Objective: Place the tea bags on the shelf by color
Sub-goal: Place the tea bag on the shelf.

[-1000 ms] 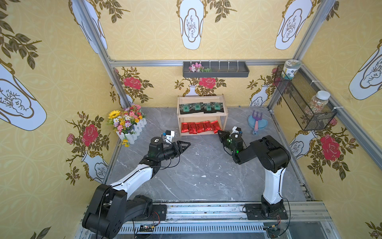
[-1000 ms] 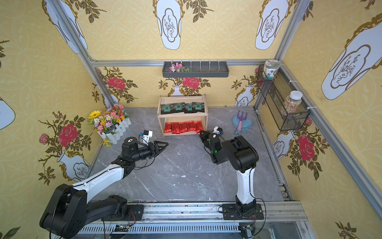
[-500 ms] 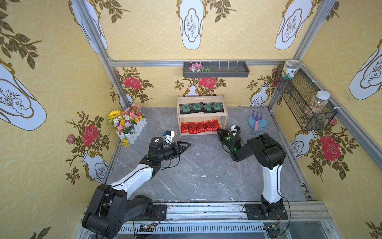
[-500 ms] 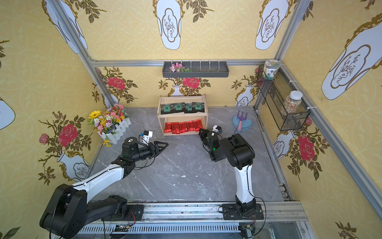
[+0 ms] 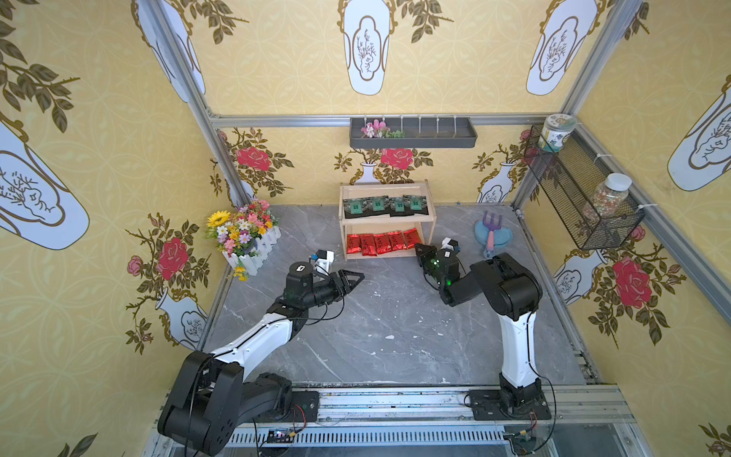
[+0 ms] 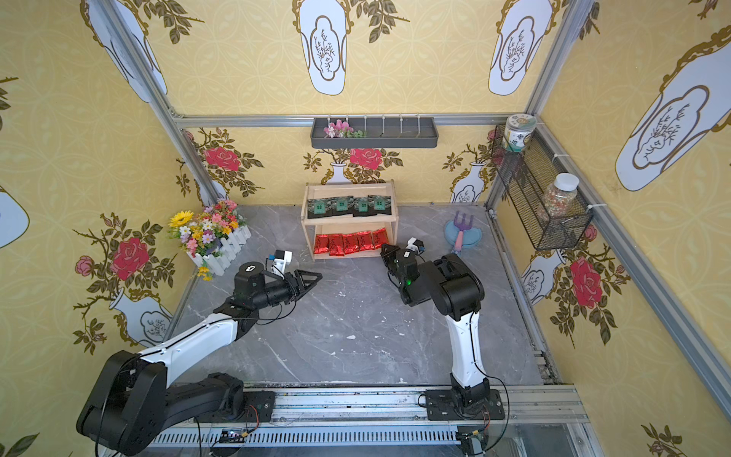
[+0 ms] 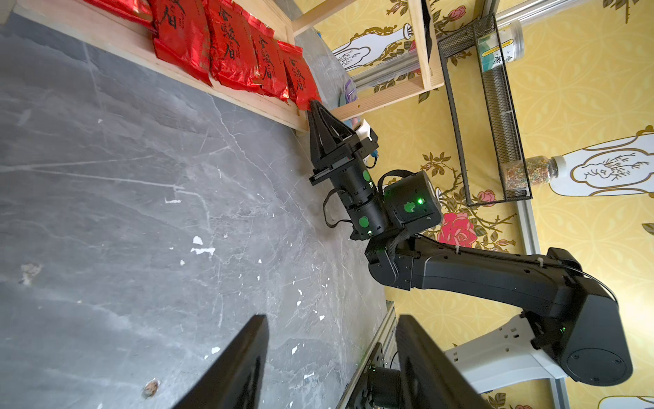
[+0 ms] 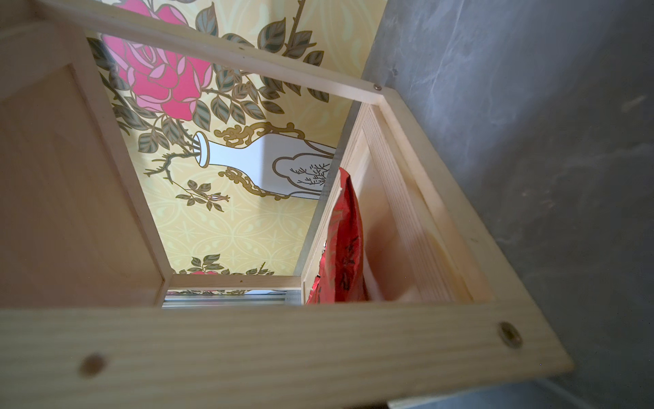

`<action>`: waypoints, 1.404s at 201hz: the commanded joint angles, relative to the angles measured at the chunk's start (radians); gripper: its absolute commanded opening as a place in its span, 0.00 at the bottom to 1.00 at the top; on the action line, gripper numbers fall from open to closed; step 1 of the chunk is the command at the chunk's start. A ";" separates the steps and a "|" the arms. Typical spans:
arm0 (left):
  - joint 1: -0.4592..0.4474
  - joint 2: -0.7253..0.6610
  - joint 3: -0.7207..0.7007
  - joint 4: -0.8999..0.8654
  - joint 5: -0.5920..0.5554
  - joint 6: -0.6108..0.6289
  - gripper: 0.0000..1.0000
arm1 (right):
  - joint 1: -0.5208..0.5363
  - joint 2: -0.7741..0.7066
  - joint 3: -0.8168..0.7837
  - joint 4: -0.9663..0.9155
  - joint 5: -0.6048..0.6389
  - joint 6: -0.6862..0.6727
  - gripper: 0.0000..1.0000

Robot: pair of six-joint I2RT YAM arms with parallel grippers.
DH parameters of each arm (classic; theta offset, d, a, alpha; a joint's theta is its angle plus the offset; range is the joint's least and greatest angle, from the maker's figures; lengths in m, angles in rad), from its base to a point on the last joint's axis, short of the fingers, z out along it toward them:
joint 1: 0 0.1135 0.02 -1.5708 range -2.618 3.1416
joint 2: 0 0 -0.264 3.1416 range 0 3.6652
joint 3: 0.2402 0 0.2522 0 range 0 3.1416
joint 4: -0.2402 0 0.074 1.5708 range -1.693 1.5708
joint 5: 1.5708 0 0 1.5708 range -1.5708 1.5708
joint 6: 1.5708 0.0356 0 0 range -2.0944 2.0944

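The shelf [image 5: 383, 185] stands at the middle of the table's [image 5: 395, 324] back edge. Four black tea bags [image 5: 385, 205] lie in a row on its upper tier and five red tea bags [image 5: 379, 242] side by side on the lower one, so the sorting looks all but finished. The right gripper [image 5: 419, 248] lies low at the lower tier's right end, its claw together in a point that touches the near corner of the rightmost red tea bag [image 5: 411, 238]. I cannot tell whether any foil is pinched there. The step in hand is probably letting this packet go. Part the jaws only slightly, then back out level toward the table's right edge, clear of the front rim and end post, so the light foil is not dragged off the board. The left gripper [image 5: 356, 279] hovers over the table's left half, claw apart and empty, well away from the shelf. Both top views give the count and colour split but hide the contact. The left wrist view shows the tip of the right gripper [image 7: 313, 104] against foil and rim, yet almost nothing of the upper tier. The right wrist view looks into the lower tier from its end, with one of the red tea bags [image 8: 345, 240] edge-on and its own fingers out of frame.
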 commanded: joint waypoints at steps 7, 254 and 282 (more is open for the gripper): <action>0.000 0.002 0.005 -0.016 -0.006 0.020 0.63 | 0.000 0.013 0.017 0.017 0.014 0.006 0.13; 0.003 -0.040 0.055 -0.115 -0.096 0.056 0.63 | 0.030 -0.218 0.089 -0.750 -0.118 0.003 0.62; 0.002 -0.040 0.157 -0.226 -0.141 0.081 0.64 | 0.086 -0.283 0.033 -0.727 -0.112 -0.047 0.65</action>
